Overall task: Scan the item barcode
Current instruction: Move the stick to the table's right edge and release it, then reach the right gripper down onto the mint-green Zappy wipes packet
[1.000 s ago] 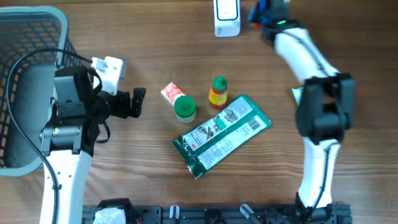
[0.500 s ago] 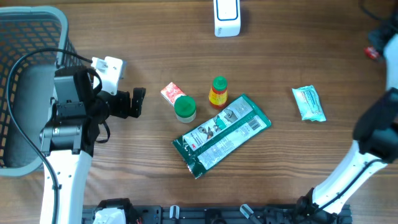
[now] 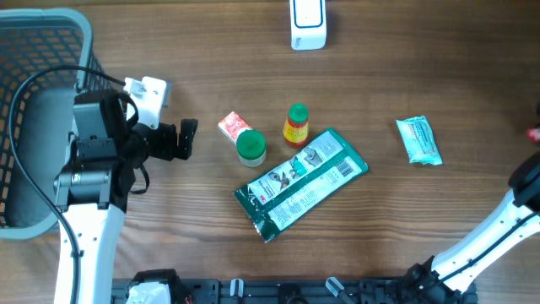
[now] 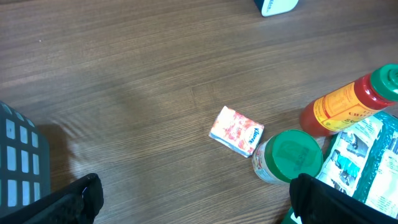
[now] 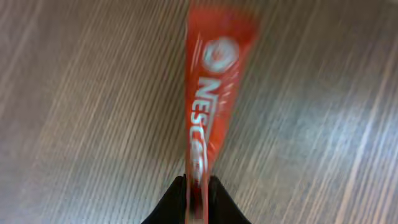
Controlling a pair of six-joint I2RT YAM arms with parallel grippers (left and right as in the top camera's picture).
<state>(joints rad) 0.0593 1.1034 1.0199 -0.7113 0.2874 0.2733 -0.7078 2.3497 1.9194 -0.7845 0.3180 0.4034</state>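
**Right gripper.** In the right wrist view the right gripper [image 5: 196, 194] sits at the bottom centre of the frame. Its two dark fingers [image 5: 175, 198] are drawn close together and pinch the lower end of a red Nescafé sachet [image 5: 208, 93]. The sachet extends up the frame over the wooden table [image 3: 169, 51], and the picture is motion-blurred. In the overhead view only a small red spot [image 3: 533, 133] shows at the far right edge, above the right arm [image 3: 472, 253], which rises from the lower right. The gripper itself is outside that frame.

**Left gripper.** The left gripper [image 3: 191, 139] is left of centre in the overhead view and points right. The left wrist view shows its fingers [image 4: 81, 199] in the two lower corners, spread wide with nothing between them.

**Scanner.** The white barcode scanner [image 3: 306, 25] stands at the top centre of the overhead frame, well apart from the sachet.

**Other items on the table.**
- A grey plastic basket [image 3: 76, 34] fills the upper left corner, behind the left arm.
- A Kleenex tissue pack [image 3: 229, 125] lies just right of the left gripper, beside a green-lidded jar [image 3: 251, 148]. Whether the two touch cannot be told.
- A red sauce bottle [image 3: 295, 125] with a green cap lies just right of the jar.
- A green 3M package [image 3: 301, 181] lies diagonally below the jar and bottle, at frame centre.
- A teal packet [image 3: 419, 139] lies alone at centre right.
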